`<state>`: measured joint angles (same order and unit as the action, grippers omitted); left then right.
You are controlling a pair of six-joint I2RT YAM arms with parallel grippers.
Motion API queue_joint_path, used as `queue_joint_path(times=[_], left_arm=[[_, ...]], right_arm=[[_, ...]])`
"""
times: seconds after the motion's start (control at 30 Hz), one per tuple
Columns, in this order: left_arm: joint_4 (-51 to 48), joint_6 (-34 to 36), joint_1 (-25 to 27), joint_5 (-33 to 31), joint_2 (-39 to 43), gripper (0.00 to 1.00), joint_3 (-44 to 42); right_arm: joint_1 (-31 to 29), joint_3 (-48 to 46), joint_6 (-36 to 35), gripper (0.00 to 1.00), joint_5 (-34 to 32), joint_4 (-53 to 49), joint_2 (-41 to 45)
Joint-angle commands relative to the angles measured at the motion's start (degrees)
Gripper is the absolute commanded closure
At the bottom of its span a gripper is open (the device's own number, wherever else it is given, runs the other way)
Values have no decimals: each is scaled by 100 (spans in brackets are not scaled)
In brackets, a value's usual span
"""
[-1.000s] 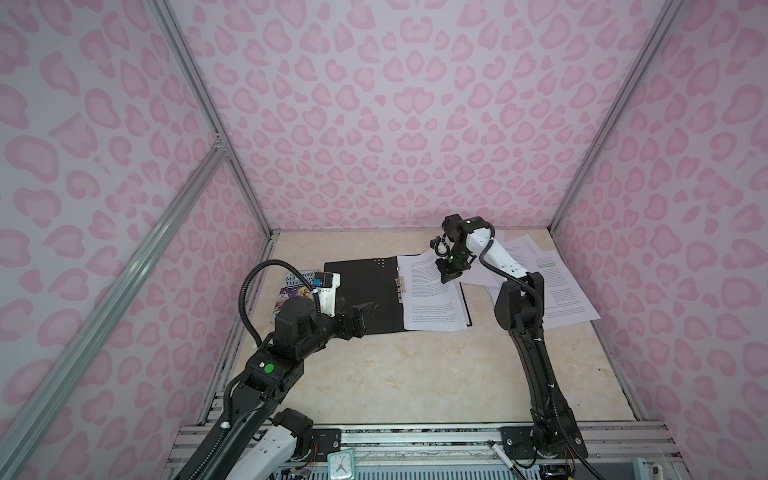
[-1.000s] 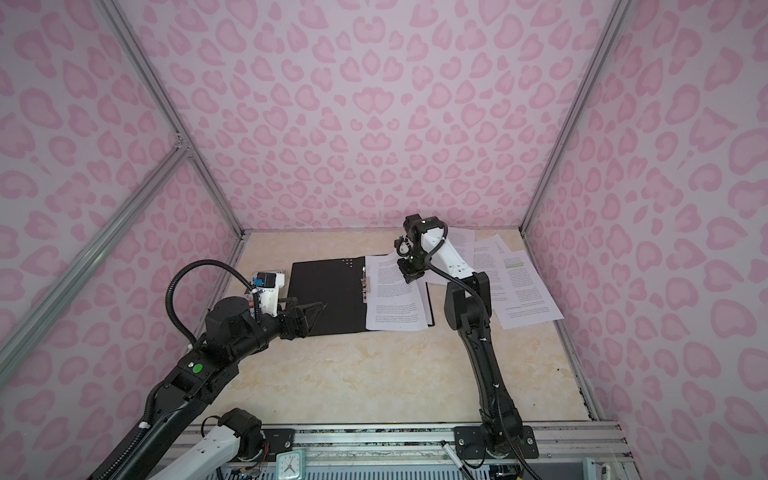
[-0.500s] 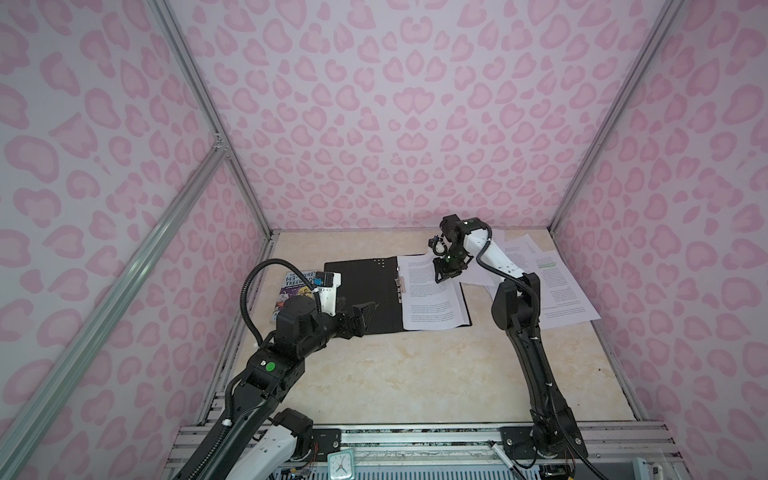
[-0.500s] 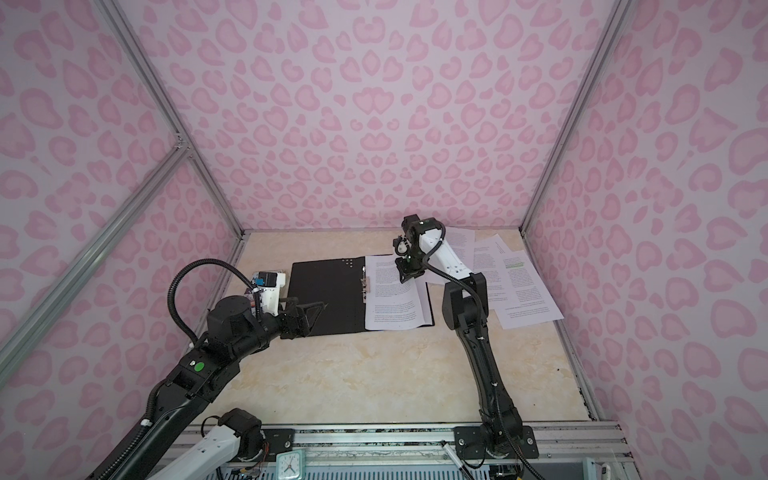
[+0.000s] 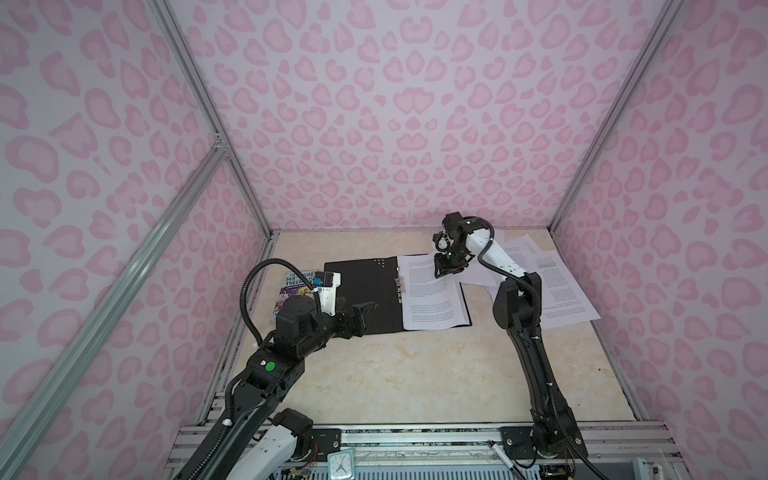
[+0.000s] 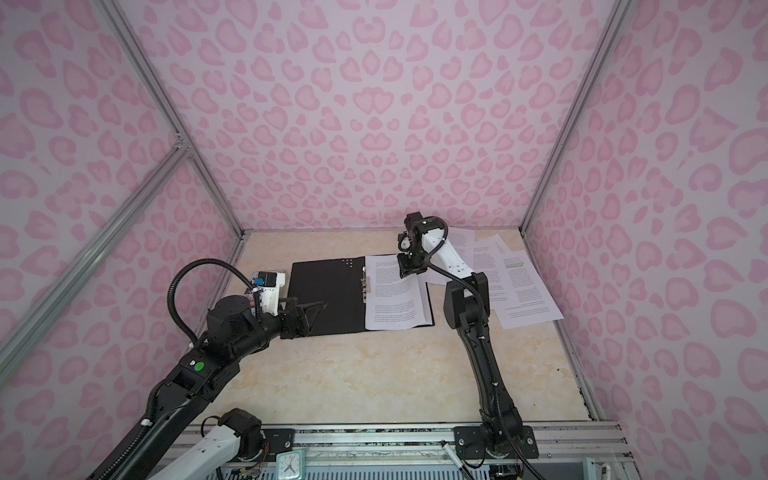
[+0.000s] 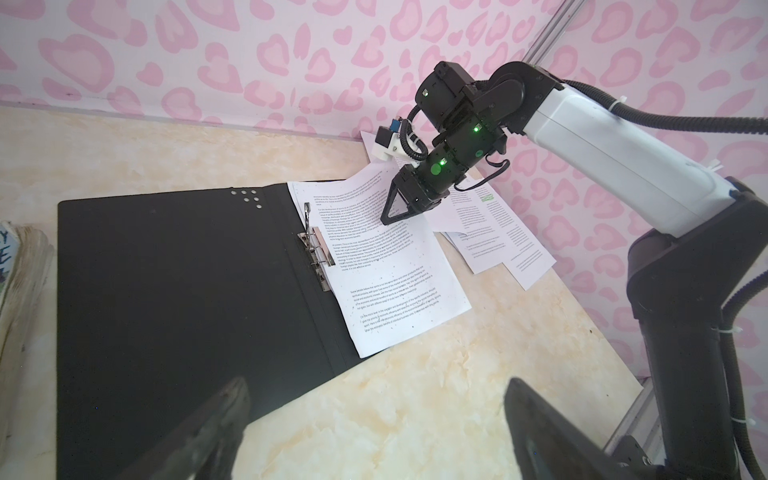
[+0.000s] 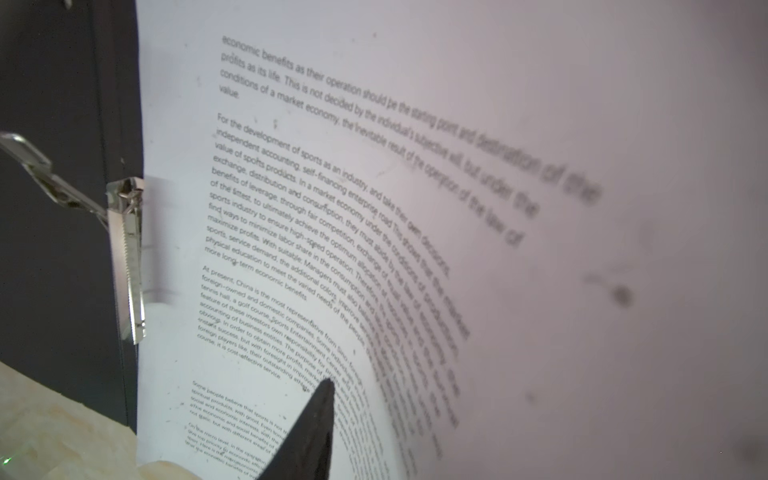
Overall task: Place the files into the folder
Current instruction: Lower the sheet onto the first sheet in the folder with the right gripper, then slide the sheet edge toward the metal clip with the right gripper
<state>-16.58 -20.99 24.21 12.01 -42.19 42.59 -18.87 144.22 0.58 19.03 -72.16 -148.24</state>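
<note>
Right fingers (image 8: 309, 432) at the files (image 8: 249, 208), one hidden by paper.

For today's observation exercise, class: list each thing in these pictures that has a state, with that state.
folder: open, flat
metal clip: lever raised
sheet on folder: far corner curled up
loose sheets: spread outside folder
paperback book: closed
left gripper: open
right gripper: at curled corner, jaws unclear

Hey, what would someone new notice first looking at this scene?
The pink heart-print walls dominate everything. Towards the back of the table lies the open black folder, with a printed sheet on its right half beside the metal clip. The right end effector is at that sheet's far corner, and more loose sheets fan out further right.
</note>
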Motion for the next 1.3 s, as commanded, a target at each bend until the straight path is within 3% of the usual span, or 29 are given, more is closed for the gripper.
queue_joint_path(times=[0.0, 0.43, 0.8, 1.27], left_arm=[[190, -12, -8, 65, -8, 3, -22], [199, -23, -38, 91, -16, 3, -22], [211, -28, -56, 135, -129, 3, -5], [238, -45, -99, 192, -213, 3, 4]], right_arm=[[-8, 9, 150, 61, -117, 118, -92], [34, 9, 421, 75, -204, 352, -104], [141, 1, 535, 94, -257, 385, -143], [151, 0, 626, 97, 125, 563, -205]])
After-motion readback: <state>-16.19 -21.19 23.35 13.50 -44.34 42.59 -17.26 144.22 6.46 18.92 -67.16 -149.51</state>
